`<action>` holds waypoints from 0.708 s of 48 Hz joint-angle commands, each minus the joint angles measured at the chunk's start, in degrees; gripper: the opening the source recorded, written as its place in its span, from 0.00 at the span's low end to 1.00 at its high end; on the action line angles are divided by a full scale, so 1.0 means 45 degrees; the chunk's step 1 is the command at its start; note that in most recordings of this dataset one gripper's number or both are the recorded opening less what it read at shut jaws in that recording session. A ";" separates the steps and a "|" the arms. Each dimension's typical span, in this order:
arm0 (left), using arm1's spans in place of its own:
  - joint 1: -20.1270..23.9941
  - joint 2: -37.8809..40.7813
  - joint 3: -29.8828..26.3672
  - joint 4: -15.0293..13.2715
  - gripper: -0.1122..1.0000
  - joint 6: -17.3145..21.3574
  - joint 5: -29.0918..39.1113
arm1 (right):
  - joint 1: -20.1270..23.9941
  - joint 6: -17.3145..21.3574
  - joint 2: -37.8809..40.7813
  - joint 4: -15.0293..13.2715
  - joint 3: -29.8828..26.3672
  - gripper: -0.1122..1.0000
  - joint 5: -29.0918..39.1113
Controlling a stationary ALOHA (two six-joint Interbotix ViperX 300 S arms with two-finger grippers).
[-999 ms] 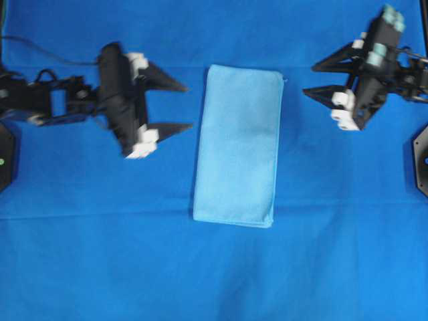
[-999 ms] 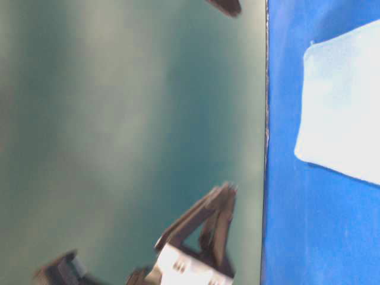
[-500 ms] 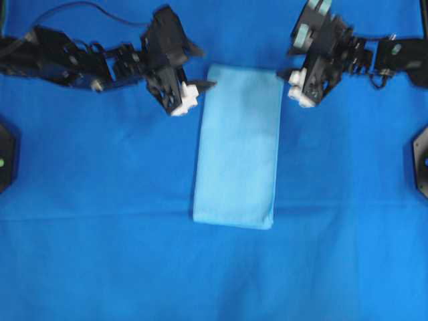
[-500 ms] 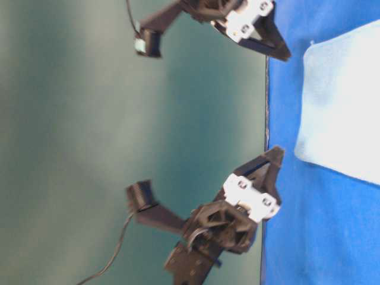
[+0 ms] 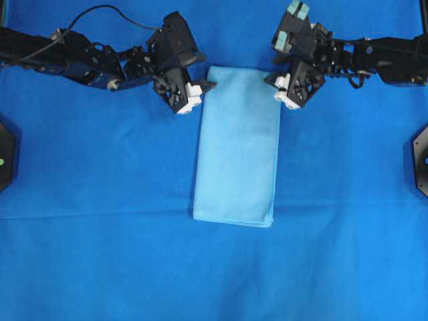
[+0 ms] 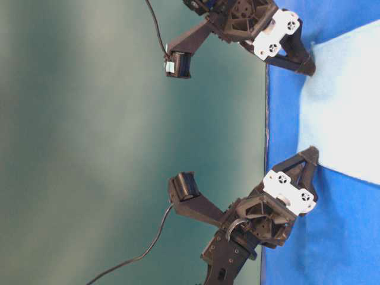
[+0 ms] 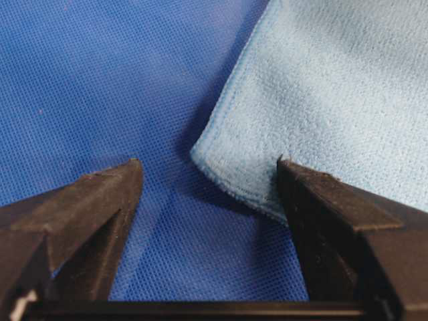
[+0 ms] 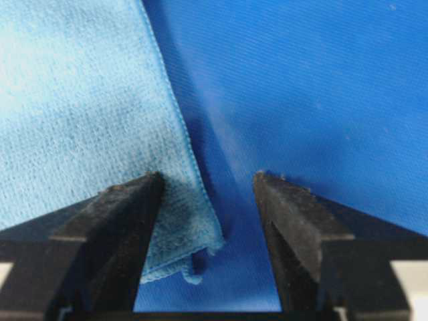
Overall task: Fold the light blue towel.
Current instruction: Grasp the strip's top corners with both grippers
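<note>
Light blue towel point(image 5: 237, 146) lying flat as a long, already folded rectangle in the middle of the royal-blue table sheet point(image 5: 100, 254), long axis running toward the far edge in the overhead view; near short edge squared off, far short edge flanked by both arms.

Left gripper point(image 5: 200, 90) lowered at the far-left corner, jaws spread and empty; in the left wrist view, that stitched corner point(image 7: 221, 160) sitting between the two black fingers point(image 7: 100, 200), the right-hand finger over the hem, the left-hand one over bare sheet; contact with the cloth impossible to tell.

Right gripper point(image 5: 279, 87) lowered at the far-right corner, jaws likewise apart and gripping nothing; in the right wrist view, one finger point(image 8: 127, 221) over the towel's hemmed edge, the other over bare sheet, a small loose tag of hem showing at the corner tip.

Seen from table level, both grippers tipped down onto the sheet's edge, white finger mounts point(image 6: 291, 193) showing, black cables point(image 6: 148, 249) trailing against a blurred green backdrop point(image 6: 89, 119); dark mounting plates point(image 5: 421, 157) at the sheet's left and right margins, well apart from the towel; nothing lying on the cloth.
</note>
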 commanded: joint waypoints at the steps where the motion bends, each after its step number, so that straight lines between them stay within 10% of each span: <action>1: 0.0039 -0.0137 -0.0098 0.0020 0.76 0.0020 -0.0020 | 0.0039 -0.0020 0.0039 -0.0020 -0.0176 0.64 -0.0039; 16: -0.0098 -0.0254 0.0273 0.0059 0.17 0.0098 0.0039 | 0.0020 -0.0059 0.0098 -0.0215 -0.0195 0.13 -0.0020; 34: -0.0078 -0.0703 0.0117 0.0059 0.14 0.0117 0.0176 | 0.0020 -0.0059 -0.0273 -0.0215 -0.0332 0.13 0.0430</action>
